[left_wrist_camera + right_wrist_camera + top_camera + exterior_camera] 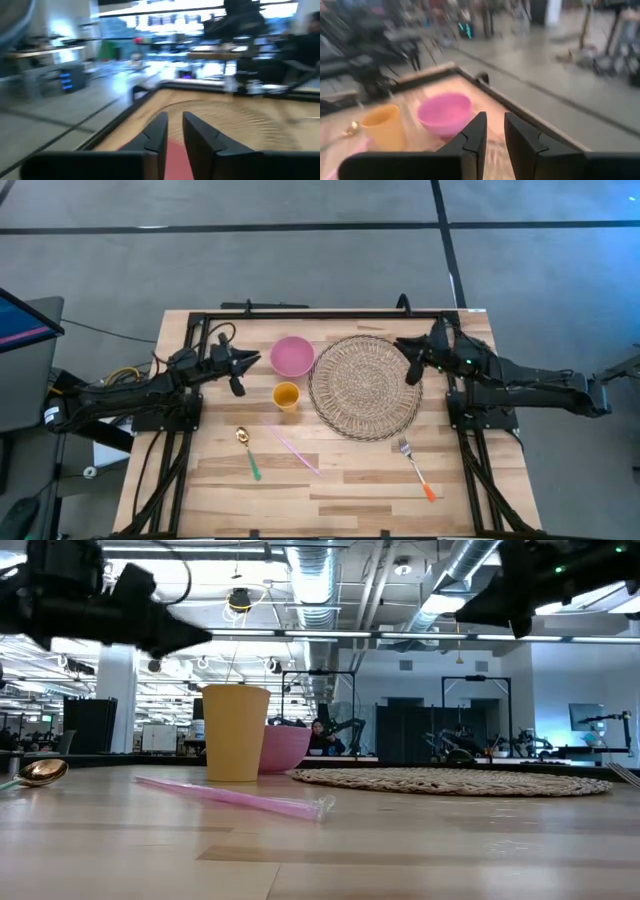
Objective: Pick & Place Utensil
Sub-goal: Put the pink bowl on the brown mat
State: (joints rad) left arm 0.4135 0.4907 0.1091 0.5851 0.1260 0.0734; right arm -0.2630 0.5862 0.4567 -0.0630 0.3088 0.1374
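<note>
A gold spoon with a green handle (247,452) lies flat on the wooden table (350,500), near left. A fork with an orange handle (417,468) lies flat at the near right. My left gripper (250,363) hovers in the air beside the pink bowl (291,356), its fingers (159,131) a narrow gap apart with nothing between them. My right gripper (408,365) hovers over the right edge of the woven placemat (365,387), also slightly open (495,122) and empty. Both stand well above the table in the low view.
A yellow cup (286,396) stands upright just in front of the bowl, left of the placemat. A pink straw (293,450) lies flat near the spoon. A black frame (320,314) runs along the table's far edge and sides. Bare wood shows along the near edge.
</note>
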